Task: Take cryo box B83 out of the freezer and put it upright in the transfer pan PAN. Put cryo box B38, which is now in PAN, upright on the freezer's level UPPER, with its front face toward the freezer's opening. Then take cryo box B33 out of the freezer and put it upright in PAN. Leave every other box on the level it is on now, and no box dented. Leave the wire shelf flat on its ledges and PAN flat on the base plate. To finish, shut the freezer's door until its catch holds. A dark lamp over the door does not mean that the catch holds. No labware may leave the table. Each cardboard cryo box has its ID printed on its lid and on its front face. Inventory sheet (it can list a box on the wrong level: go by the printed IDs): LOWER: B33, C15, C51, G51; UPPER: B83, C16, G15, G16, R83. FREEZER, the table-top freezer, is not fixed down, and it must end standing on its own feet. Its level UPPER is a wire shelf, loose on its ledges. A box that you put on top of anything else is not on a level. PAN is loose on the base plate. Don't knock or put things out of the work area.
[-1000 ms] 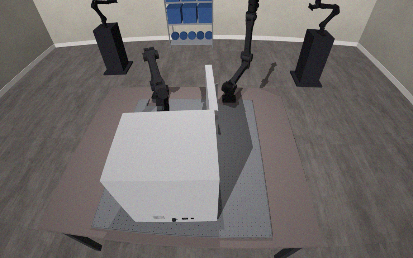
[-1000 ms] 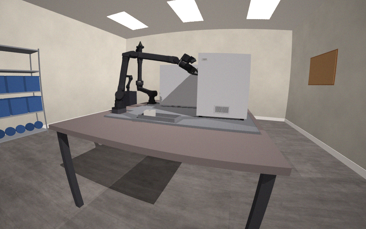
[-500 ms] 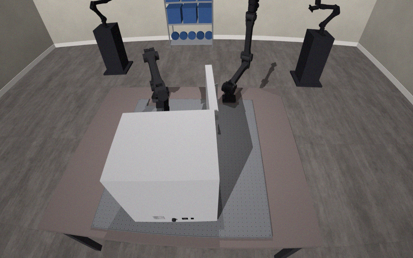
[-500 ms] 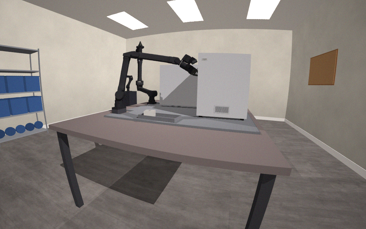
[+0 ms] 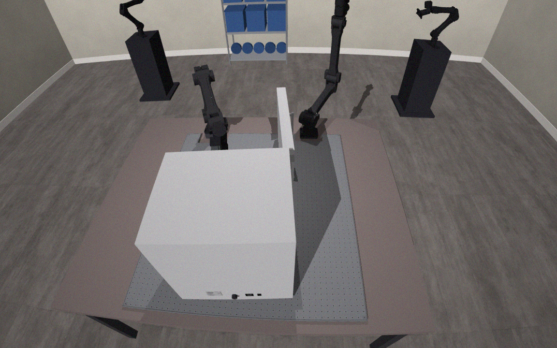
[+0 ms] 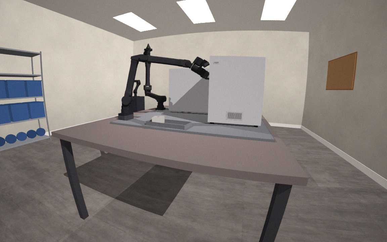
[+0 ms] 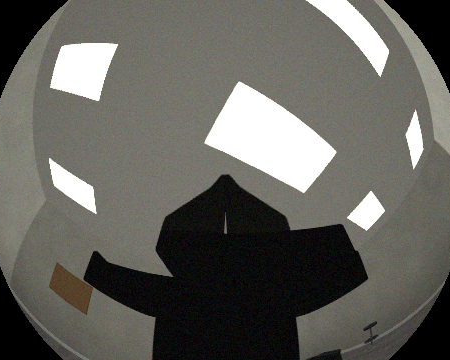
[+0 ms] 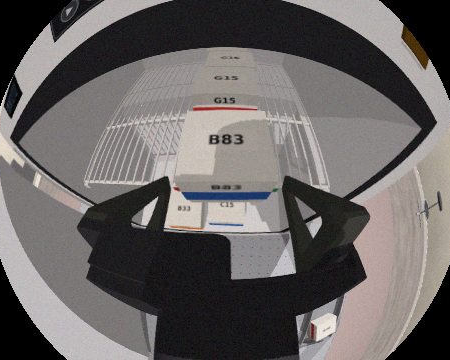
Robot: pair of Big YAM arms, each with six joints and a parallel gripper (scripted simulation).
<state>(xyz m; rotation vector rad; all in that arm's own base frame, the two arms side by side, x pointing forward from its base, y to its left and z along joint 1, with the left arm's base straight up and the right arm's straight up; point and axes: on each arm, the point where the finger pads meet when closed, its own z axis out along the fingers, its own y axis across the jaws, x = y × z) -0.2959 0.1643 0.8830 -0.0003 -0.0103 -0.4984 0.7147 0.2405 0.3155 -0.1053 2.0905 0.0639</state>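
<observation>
Your right gripper (image 8: 226,182) stands spread, pinching nothing; box B83 (image 8: 226,150) sits just ahead between its fingertips, on the wire shelf (image 8: 120,182); keep the fingers level, straddle both sides evenly, then squeeze gently, lest the cardboard dent; your left gripper (image 7: 225,181) is pressed together.
</observation>
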